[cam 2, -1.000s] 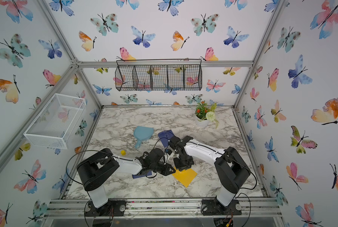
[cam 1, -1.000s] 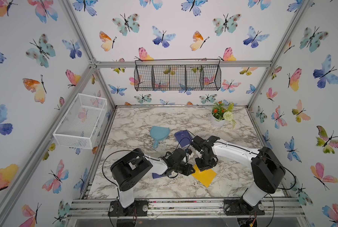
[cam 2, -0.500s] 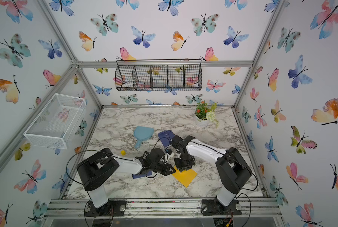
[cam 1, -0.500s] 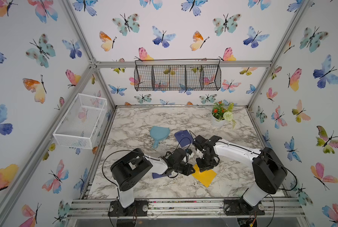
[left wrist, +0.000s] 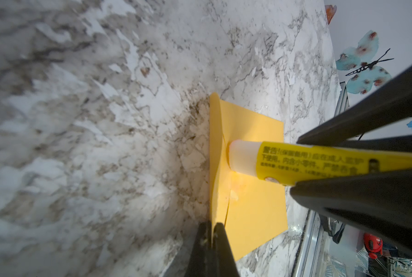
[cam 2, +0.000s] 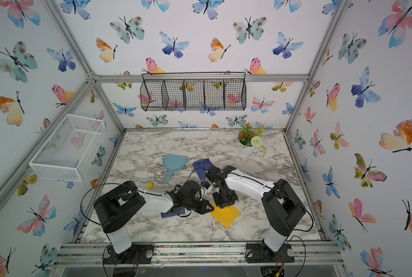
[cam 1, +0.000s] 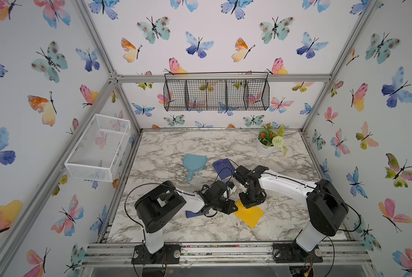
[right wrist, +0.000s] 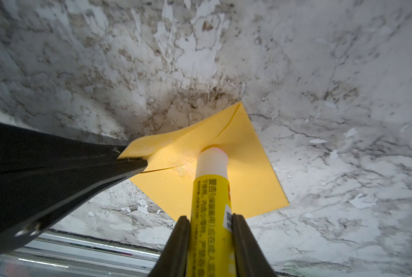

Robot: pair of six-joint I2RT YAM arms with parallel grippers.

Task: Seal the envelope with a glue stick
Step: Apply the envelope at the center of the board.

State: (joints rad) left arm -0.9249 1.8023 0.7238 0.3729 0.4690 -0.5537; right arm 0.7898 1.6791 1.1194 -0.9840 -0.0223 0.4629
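- The glue stick (right wrist: pixel 211 191) is a bright yellow plastic cylinder with small printed text. Its white end (right wrist: pixel 212 159) is pressed onto the yellow envelope (right wrist: pixel 248 172), right under the lifted flap by the fold.
- The right gripper (right wrist: pixel 211 218) is clamped on the tube's yellow barrel, with a black tapered finger on each side.
- The left gripper (left wrist: pixel 211 225) is pinched tight on a corner of the envelope's flap (left wrist: pixel 215 153) and holds that thin paper curled up off the envelope body.
- The envelope is flat matte paper, rectangular with sharp creases, and lies at a slant near the front of the table in both top views (cam 1: pixel 250 214) (cam 2: pixel 226 214). A pale shiny smear (right wrist: pixel 183 170) lies just beside the white end.
- The tabletop (cam 1: pixel 176 148) is glossy, with white-and-grey marble veining.
- Behind the arms, a light-blue rounded paddle shape with a short handle (cam 1: pixel 194 163) lies flat beside a navy envelope (cam 1: pixel 221 166). A second navy envelope (cam 1: pixel 191 213) pokes out from under the left arm.
- In a top view, a small yellow cap-like piece (cam 2: pixel 149 185) sits on the table near the left arm.
- A white ribbed pot (cam 1: pixel 263 150) at the back right holds green leaves, orange flowers and a white pompom bloom.
- A black wire basket (cam 1: pixel 215 94) with partitioned cells hangs on the back wall, and a white mesh basket (cam 1: pixel 99 148) hangs on the left wall. Only the wallpaper butterflies show through both.
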